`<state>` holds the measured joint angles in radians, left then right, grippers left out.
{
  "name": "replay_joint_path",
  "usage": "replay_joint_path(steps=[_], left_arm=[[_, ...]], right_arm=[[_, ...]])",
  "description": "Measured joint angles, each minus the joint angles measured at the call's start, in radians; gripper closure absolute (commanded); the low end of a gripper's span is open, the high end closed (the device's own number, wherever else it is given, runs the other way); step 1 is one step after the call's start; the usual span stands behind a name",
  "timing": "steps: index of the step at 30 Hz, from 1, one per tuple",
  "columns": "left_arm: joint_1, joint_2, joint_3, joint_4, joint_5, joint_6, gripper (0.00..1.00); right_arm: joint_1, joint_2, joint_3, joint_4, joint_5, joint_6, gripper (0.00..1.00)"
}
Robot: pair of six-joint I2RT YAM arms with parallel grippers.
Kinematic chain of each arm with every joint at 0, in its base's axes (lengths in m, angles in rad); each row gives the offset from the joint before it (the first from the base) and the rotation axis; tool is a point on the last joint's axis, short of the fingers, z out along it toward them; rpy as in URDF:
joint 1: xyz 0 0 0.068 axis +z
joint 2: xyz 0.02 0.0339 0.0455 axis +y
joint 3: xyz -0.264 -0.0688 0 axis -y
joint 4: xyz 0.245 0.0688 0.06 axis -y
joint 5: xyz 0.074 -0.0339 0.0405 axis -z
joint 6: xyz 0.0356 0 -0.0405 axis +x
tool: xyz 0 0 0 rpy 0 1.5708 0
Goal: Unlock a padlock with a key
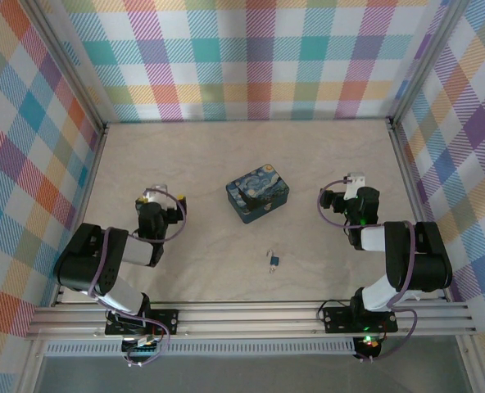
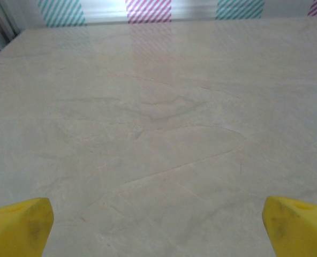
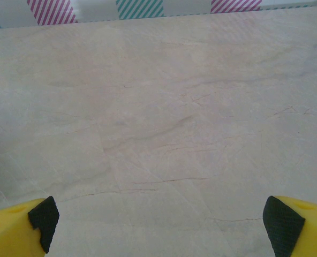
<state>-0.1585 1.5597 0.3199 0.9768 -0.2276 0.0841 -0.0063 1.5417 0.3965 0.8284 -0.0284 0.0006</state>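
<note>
While both arms sit folded at the near edge, the padlock [image 1: 274,263] lies on the table [image 1: 185,270] at about 6 o'clock from the tin [image 1: 257,196]. A dark sliver touching it may be the key [image 1: 269,255] (too small to be sure). The left gripper [image 2: 157,227] and the right gripper [image 3: 158,225] gape wide, holding nothing. I fear such a slim key can skid away under the thick fingers [image 2: 19,227]. From above one sees padlock and tin; the wrist cameras add the finger gap and bare tabletop ahead.
</note>
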Motion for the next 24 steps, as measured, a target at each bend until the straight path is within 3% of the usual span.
replay_joint_path(steps=[6,24], left_arm=[[0.079,0.003,0.096,-0.101,0.06,-0.04,0.0],[0.082,0.003,0.096,-0.164,0.089,-0.047,0.0]], right_arm=[[0.0,0.0,0.0,0.0,0.0,0.0,0.0],[0.0,0.0,0.0,-0.003,0.0,0.0,0.0]])
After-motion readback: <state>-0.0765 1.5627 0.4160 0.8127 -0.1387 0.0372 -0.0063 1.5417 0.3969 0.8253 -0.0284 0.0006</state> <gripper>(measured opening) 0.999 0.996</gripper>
